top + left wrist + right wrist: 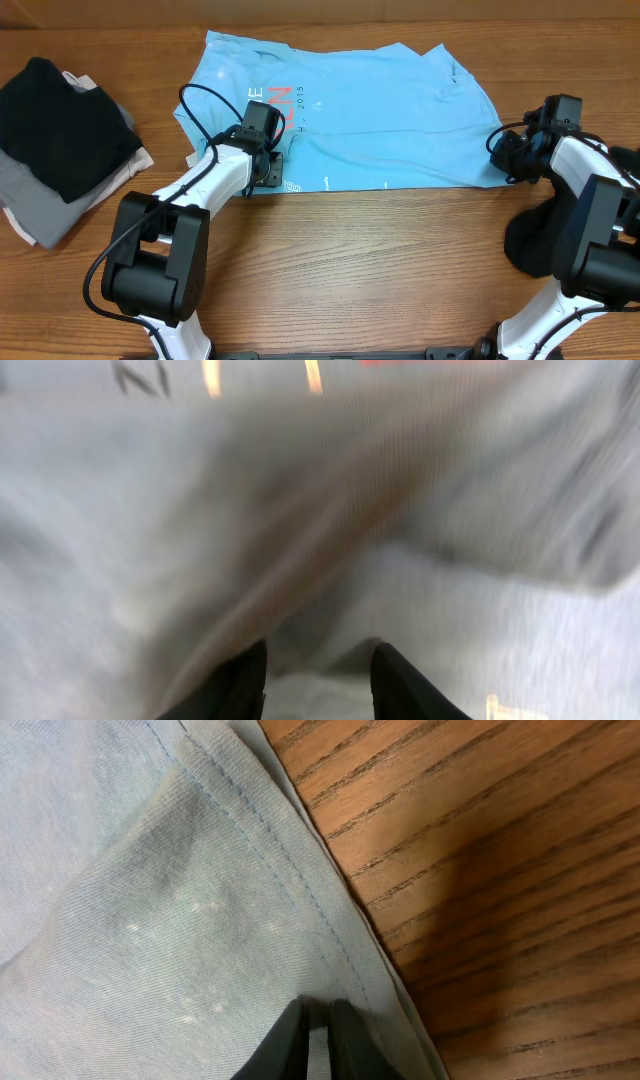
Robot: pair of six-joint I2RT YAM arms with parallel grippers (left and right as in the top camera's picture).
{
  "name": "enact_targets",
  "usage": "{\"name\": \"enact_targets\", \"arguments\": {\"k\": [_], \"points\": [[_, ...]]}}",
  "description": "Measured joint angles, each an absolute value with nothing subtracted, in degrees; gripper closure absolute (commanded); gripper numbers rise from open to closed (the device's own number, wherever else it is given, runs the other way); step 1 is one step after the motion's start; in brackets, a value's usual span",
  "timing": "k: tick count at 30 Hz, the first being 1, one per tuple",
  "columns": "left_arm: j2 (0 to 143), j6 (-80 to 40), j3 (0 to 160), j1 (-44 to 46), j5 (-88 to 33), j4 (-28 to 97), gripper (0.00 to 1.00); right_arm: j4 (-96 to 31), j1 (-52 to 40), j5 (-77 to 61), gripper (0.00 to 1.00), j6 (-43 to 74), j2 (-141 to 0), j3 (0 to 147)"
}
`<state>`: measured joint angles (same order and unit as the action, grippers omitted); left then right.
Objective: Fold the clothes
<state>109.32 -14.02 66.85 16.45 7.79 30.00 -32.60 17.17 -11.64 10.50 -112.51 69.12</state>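
A light blue T-shirt (pixel 390 120) lay spread flat and slightly wrinkled across the far middle of the wooden counter (pixel 380 270), with red lettering near its left side. A stack of black, gray and white clothes (pixel 60 150) sat at the far left.

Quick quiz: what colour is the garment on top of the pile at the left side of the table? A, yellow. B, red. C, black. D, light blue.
C: in the overhead view a black garment lies on top of the pile, well apart from the light blue T-shirt spread out between the arms.
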Motion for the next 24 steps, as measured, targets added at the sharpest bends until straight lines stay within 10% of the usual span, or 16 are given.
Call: {"name": "enact_targets", "arguments": {"k": [19, 24], "points": [[109.3, -12.1, 75.0, 6.3, 5.8, 33.0, 0.55, -32.7, 17.2, -11.8, 0.89, 10.5, -112.5, 69.2], [109.3, -11.8, 79.3, 6.4, 3.2, 40.9, 0.7, -32.8, 17.2, -11.9, 0.89, 10.5, -112.5, 69.2]]}}
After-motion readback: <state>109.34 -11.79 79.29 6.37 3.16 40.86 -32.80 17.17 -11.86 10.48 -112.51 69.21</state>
